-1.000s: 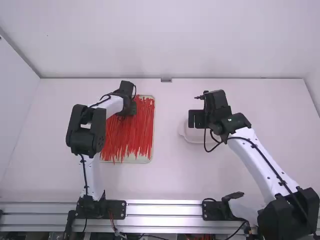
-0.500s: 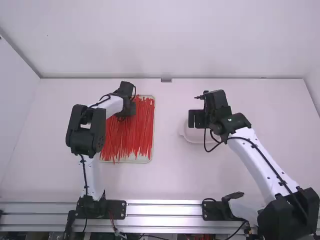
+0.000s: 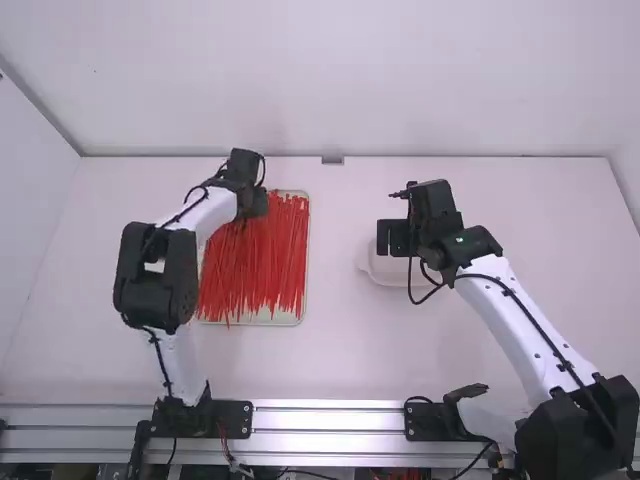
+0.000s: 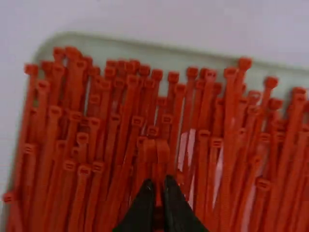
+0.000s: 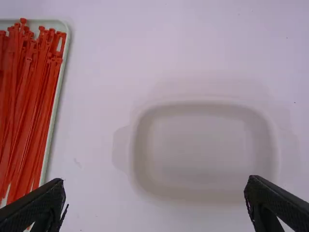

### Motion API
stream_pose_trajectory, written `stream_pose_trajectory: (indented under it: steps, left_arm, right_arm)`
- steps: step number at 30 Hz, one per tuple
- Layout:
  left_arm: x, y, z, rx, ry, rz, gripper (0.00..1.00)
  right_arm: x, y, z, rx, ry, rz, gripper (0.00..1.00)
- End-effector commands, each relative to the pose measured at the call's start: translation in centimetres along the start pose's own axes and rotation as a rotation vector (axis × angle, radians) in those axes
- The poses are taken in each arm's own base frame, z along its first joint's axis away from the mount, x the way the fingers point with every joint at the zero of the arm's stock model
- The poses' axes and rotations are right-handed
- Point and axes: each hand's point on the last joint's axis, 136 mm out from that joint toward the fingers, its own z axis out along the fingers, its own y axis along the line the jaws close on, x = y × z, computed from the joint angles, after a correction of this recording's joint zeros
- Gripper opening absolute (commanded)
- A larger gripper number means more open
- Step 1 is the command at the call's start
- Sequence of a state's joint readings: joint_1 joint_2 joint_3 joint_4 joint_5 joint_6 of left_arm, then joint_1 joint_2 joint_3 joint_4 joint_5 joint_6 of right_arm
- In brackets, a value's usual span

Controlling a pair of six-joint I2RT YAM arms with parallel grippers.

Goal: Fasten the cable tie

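Observation:
A heap of red cable ties (image 3: 262,262) lies on a pale green tray (image 3: 292,321) at the table's left-middle. My left gripper (image 3: 253,198) hangs over the heap's far end. In the left wrist view its fingers (image 4: 157,187) are shut on one red tie (image 4: 155,153), whose head end sticks out in front of the tips above the other cable ties (image 4: 87,145). My right gripper (image 3: 396,240) hovers over a white dish (image 3: 372,267). The right wrist view has that gripper (image 5: 154,186) open wide, with the empty dish (image 5: 203,150) below it.
The tray's far rim (image 4: 145,48) curves past the tie heads, and its edge (image 5: 62,77) with more ties (image 5: 24,87) lies left of the dish. Bare white table surrounds tray and dish. White walls stand at the back and left.
The left arm's elbow has swung out to the left, and its gripper has shifted toward the tray's far end. The right arm has kept still.

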State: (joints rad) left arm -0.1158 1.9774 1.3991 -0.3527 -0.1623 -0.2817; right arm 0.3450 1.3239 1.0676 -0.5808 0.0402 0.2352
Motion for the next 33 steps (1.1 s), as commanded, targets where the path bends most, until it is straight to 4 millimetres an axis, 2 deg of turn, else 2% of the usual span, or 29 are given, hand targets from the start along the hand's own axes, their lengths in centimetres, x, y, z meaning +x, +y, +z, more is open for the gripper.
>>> stream_pose_trajectory:
  steps: [1,7,10,15,18,22,26,28,33]
  left_arm:
    - [-0.8,0.1,-1.4,0.000,-0.033,-0.013,0.09]
    - [-0.4,0.2,-1.3,-0.004,-0.022,-0.012,0.23]
    - [-0.2,0.3,-1.2,-0.006,-0.016,-0.011,0.25]
    - [0.3,0.4,-1.0,-0.008,-0.003,-0.001,0.24]
    - [1.1,-1.1,-0.4,0.082,0.002,0.084,0.25]
    - [1.6,-1.5,0.2,0.155,-0.009,0.126,0.25]
    - [1.9,-1.1,0.6,0.184,-0.005,0.106,0.24]
    - [1.9,-0.5,0.9,0.218,-0.004,0.091,0.20]
    - [1.6,-0.8,0.9,0.310,-0.035,0.125,0.15]
  right_arm:
    - [-1.3,0.3,-0.9,-0.005,-0.037,0.004,0.99]
    - [-1.2,0.3,-0.9,-0.004,-0.036,0.004,0.99]
    - [-1.2,0.3,-0.9,-0.004,-0.036,0.003,0.99]
    - [-1.2,0.3,-0.9,-0.004,-0.036,0.003,0.98]
    - [-1.3,0.3,-0.9,-0.005,-0.037,0.003,0.99]
    - [-1.2,0.2,-0.9,-0.004,-0.036,0.003,0.99]
    - [-1.2,0.2,-0.9,-0.004,-0.033,0.003,0.98]
    - [-1.2,0.2,-0.9,-0.003,-0.033,0.003,0.99]
    - [-1.3,0.2,-0.9,-0.004,-0.037,0.003,0.98]
